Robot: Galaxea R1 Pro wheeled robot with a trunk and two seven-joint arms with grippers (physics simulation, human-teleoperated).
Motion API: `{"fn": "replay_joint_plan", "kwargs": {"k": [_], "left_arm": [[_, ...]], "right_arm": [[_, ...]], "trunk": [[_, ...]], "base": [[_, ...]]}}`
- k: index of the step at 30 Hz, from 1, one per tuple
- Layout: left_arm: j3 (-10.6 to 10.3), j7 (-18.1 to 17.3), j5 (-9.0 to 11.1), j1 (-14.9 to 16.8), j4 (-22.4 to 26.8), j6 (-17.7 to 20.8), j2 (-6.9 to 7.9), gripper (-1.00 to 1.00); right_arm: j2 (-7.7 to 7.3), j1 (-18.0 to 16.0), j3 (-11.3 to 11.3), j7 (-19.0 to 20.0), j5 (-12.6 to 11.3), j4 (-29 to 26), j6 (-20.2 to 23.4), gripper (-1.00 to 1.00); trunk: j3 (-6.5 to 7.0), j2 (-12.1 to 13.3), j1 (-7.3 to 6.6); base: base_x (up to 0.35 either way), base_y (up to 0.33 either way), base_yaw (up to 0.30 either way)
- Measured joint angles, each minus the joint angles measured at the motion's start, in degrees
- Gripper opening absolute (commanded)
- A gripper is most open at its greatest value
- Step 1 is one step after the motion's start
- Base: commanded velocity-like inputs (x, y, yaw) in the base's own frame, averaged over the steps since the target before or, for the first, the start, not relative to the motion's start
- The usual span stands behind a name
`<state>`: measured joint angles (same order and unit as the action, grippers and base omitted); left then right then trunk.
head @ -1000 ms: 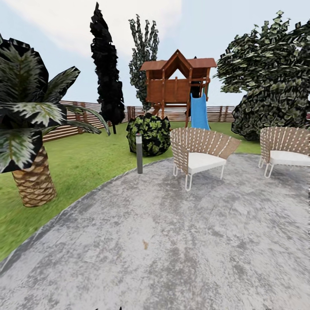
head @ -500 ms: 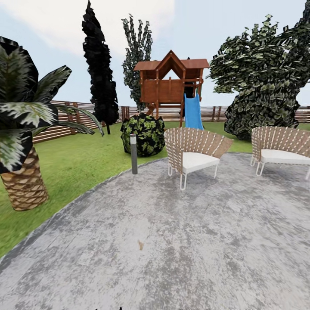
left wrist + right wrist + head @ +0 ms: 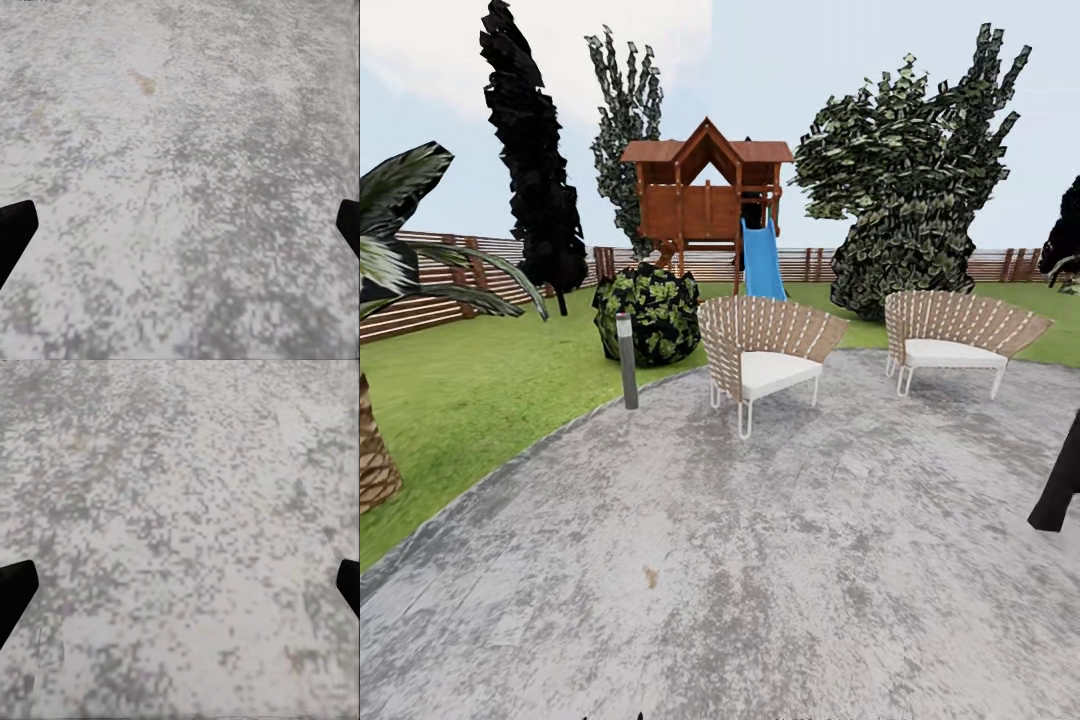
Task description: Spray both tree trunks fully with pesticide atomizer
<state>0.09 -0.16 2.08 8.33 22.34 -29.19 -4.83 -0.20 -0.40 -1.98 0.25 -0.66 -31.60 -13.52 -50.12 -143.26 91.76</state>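
both hands are empty: the left gripper (image 3: 180,225) and right gripper (image 3: 180,585) have fingers wide apart above the grey mottled stone paving (image 3: 780,560). i see no atomizer yet, so all of the task is left.

- The stone paving (image 3: 790,560) looks rough and matt, mottled grey and white; close up under both wrists (image 3: 187,187) it is the same grainy, speckled surface.
- The grass (image 3: 470,380) is a flat, matt green.
- The fence (image 3: 450,280) is brown wooden slats, unpolished.
- The playhouse (image 3: 705,195) is reddish-brown wood; its slide (image 3: 762,262) is smooth blue, probably plastic.
- The two chairs (image 3: 760,345) have woven tan wicker-like backs, white cushions and thin pale legs.
- The bollard lamp (image 3: 627,362) looks like dull grey metal.
- The palm trunk (image 3: 372,465) is scaly and rough.
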Motion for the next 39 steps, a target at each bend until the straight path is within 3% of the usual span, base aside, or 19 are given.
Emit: {"fn": "replay_joint_plan", "kwargs": {"k": [39], "left_arm": [[0.0, 0.1, 0.2, -0.1, 3.3, -0.1, 0.09, 1.0]], "right_arm": [[0.01, 0.0, -0.1, -0.1, 0.0, 0.0, 0.0, 1.0]], "trunk": [[1.83, 0.0, 0.0]], "base": [[0.0, 0.0, -0.256]]}}
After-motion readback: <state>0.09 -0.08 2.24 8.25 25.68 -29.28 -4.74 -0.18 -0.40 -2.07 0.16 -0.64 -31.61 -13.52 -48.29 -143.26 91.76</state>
